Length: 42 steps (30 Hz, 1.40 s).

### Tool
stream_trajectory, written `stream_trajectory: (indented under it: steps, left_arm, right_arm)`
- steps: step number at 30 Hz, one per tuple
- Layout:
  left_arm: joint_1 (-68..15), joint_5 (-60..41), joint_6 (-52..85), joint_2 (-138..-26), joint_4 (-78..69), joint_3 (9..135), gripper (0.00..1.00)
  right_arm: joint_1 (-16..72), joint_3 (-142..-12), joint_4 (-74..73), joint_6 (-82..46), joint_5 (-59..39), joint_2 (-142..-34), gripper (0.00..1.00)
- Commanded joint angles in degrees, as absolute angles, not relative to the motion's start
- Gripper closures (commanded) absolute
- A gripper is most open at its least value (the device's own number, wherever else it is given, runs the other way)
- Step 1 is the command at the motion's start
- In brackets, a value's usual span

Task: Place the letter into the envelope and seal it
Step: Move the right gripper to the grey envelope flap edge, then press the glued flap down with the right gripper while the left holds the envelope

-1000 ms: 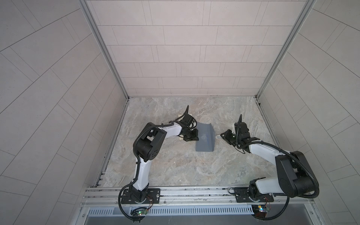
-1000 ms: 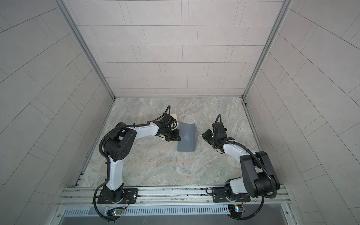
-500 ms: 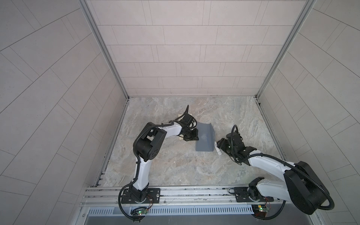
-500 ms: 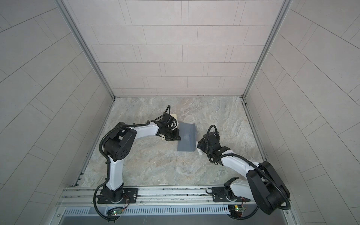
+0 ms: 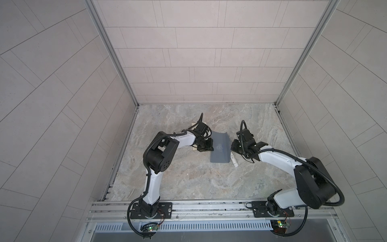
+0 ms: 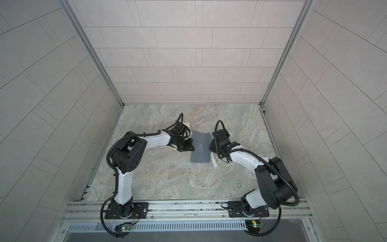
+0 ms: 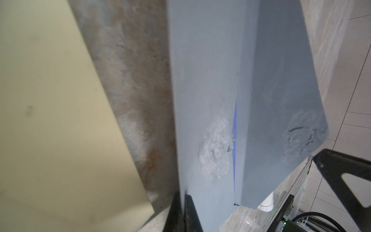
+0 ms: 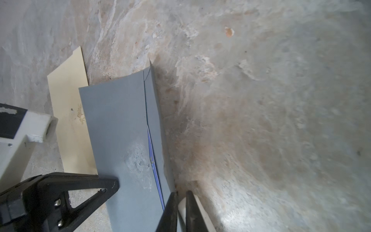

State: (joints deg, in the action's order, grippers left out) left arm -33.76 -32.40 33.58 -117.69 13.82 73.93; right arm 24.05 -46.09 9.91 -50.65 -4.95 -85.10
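The white tube (image 5: 234, 160) lies on the marble table (image 5: 188, 178) just right of the envelope's near right corner. Half a second ago it already lay there, beside the right gripper's tips; a second ago it did not show on the table at all.

The grey-blue envelope (image 5: 218, 150) lies mid-table, long side running near to far and bowed upward, in the same spot as before. The left gripper (image 7: 184, 209) pinches its left edge, the fingers pressed together on the paper, as it did a second ago. The right gripper (image 8: 180, 200) is at the envelope's right edge, by the flap. It has swung in toward that edge, and its fingers are drawn nearly together with only a slit between them. The pictures do not show whether they nip the flap.

The cream letter (image 8: 70, 120) lies flat on the table left of the envelope, outside it, its right edge clear of the envelope. In both top views the left arm covers most of it; only its far corner (image 5: 194, 125) and a near sliver show. The print on it is too small to read.
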Motion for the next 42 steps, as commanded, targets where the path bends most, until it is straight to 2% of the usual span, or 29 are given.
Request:
stream_trajectory:
  steps: [1,10,30,42]
  left_arm:
    - [-33.60,-31.29,33.13,-118.93,15.29,74.62,1.00]
    - [-33.58,-31.29,32.78,-118.87,15.56,74.82,1.00]
    - [-33.76,-31.46,32.35,-118.71,15.91,75.13,1.00]
    - [-33.67,-29.34,32.70,-118.03,17.22,75.06,1.00]
  right_arm:
    - [23.97,-50.09,12.28,-46.31,-8.04,-89.79,0.88]
    - [27.02,-56.59,12.21,-46.00,-13.74,-98.96,0.90]
    - [27.52,-63.27,15.37,-46.41,-16.69,-110.54,0.91]
    - [30.42,-63.70,24.72,-47.13,-11.00,-111.63,0.94]
